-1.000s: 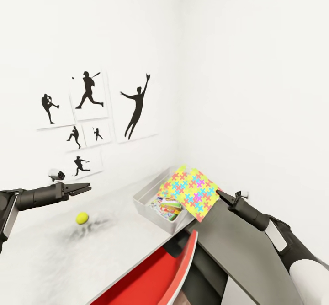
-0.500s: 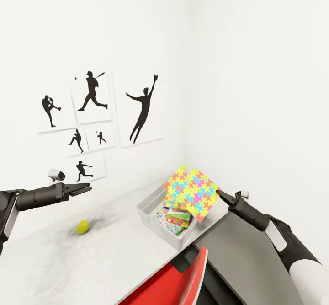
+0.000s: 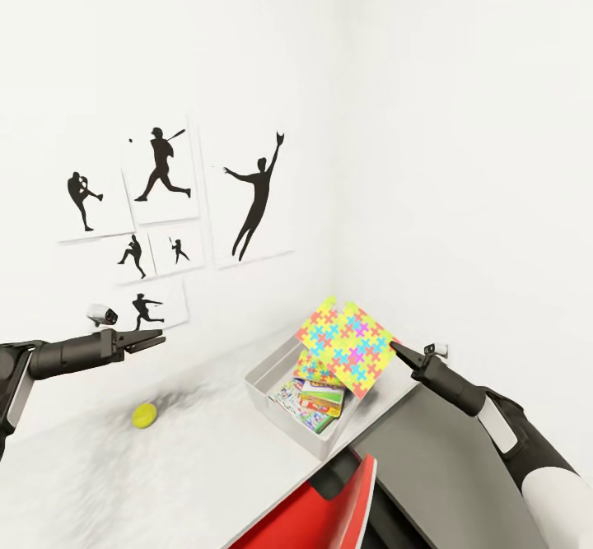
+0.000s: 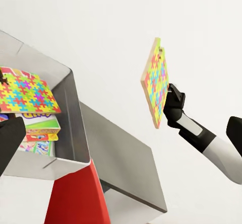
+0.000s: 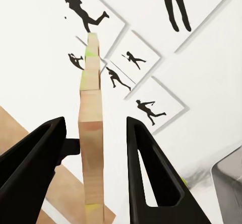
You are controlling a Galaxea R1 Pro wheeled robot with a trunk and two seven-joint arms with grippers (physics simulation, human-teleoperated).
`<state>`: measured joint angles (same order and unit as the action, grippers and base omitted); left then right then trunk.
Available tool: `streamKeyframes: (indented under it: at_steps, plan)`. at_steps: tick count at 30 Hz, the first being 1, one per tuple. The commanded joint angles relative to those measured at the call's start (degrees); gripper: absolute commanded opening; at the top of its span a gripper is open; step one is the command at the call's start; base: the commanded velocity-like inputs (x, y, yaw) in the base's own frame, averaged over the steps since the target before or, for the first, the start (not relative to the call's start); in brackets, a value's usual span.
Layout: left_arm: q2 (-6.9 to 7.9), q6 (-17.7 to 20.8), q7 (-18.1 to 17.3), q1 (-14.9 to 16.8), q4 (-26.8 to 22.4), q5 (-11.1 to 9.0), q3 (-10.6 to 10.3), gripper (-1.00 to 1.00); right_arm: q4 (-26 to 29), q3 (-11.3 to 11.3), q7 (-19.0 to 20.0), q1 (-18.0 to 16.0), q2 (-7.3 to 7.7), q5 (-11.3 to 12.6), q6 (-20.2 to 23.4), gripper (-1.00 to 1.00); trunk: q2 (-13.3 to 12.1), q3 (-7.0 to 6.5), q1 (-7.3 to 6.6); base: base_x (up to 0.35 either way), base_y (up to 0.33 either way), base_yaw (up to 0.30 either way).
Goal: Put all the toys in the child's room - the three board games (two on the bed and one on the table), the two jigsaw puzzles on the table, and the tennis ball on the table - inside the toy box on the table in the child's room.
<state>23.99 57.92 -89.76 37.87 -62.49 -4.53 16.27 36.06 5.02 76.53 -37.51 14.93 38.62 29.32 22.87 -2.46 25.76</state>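
Note:
My right gripper [image 3: 395, 349] is shut on the edge of a jigsaw puzzle [image 3: 347, 345], holding it upright in the air over the right end of the toy box [image 3: 280, 421]. The left wrist view shows that held puzzle [image 4: 157, 83] edge-on beyond the box. Inside the toy box lie colourful board games [image 3: 317, 401] with a second jigsaw puzzle [image 4: 25, 90] resting on them. The tennis ball [image 3: 144, 415] sits on the white table [image 3: 189, 483], left of the box. Above and just behind the ball, my left gripper [image 3: 158, 337] hovers open and holds nothing.
A red chair back [image 3: 321, 508] rises at the table's near edge, below the toy box. The lower dark grey cabinet section [image 3: 445, 467] lies under my right arm. Baseball silhouette pictures [image 3: 161, 170] hang on the white wall behind, and the room corner is just past the box.
The whole view has shifted, so the camera moved. Against the arms, the toy box now lies lower and more under the held puzzle. The ball sits lower in the picture. Both grippers keep their states.

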Motion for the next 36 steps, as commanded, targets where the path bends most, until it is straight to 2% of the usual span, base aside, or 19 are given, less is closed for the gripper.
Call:
streamKeyframes:
  at_steps: [1,8,11,14,17,20,21,24,26,27,30,36]
  plan:
    - [0.01,0.61,-0.24,0.01,0.00,0.04,-0.01,1.00,-0.02,-0.01,0.07,-0.02,0.01,0.22,0.55,-1.00,0.04,0.03,0.02,0.000,0.000,0.000]
    - [0.01,0.53,-0.24,0.01,0.00,0.04,0.00,1.00,0.04,-0.01,-0.21,-0.02,-0.16,0.18,0.69,-1.00,0.04,0.03,0.02,0.000,0.000,0.000]
    - [0.01,0.53,-0.24,0.01,0.00,0.04,0.00,1.00,0.06,0.06,-2.79,-0.02,-0.50,0.21,1.18,-1.00,0.04,0.03,0.02,0.000,0.000,0.000]
    - [-0.01,0.52,-0.24,0.01,0.00,0.08,-0.04,1.00,0.03,0.07,-9.38,-0.08,-1.03,0.52,2.71,-1.00,0.04,0.03,0.02,0.000,0.000,0.000]
    - [-0.06,0.52,-0.24,0.01,0.02,0.14,-0.08,1.00,0.43,0.08,-18.21,-0.48,-1.80,0.85,7.21,-1.00,0.04,0.03,0.02,0.000,0.000,0.000]
    - [-0.07,0.52,-0.24,0.01,0.00,0.22,-0.09,1.00,0.33,0.08,-25.77,-3.62,-2.98,0.97,10.86,-1.00,0.04,0.03,0.02,0.000,0.000,0.000]
    - [-0.09,0.52,-0.24,0.01,0.00,0.22,-0.09,1.00,0.28,0.08,-26.94,-4.28,-3.22,0.98,11.17,-1.00,0.04,0.03,0.02,0.000,0.000,0.000]
    - [-0.10,0.52,-0.24,0.01,0.01,0.22,-0.09,1.00,0.06,0.08,-34.72,-8.04,-5.24,0.94,12.10,-1.00,0.04,0.03,0.02,0.000,0.000,0.000]
    - [-0.04,0.52,-0.24,0.01,0.00,0.22,-0.05,1.00,0.01,0.08,-41.96,-10.26,-6.98,0.96,12.29,-1.00,0.04,0.03,0.02,0.000,0.000,0.000]
    - [-0.02,0.52,-0.24,0.01,0.00,0.22,-0.04,1.00,0.00,0.08,-44.36,-10.97,-7.55,0.98,12.30,-1.00,0.04,0.03,0.02,0.000,0.000,0.000]
    - [0.00,0.52,-0.24,0.01,0.00,0.22,-0.07,1.00,0.30,0.06,-47.99,-12.05,-8.68,0.97,12.24,-1.00,0.04,0.03,0.02,0.000,0.000,0.000]
    - [0.01,0.52,-0.24,0.01,0.00,0.22,-0.01,1.00,0.59,0.05,-49.19,-12.38,-8.95,0.94,12.17,-1.00,0.04,0.12,0.02,0.000,0.000,0.000]
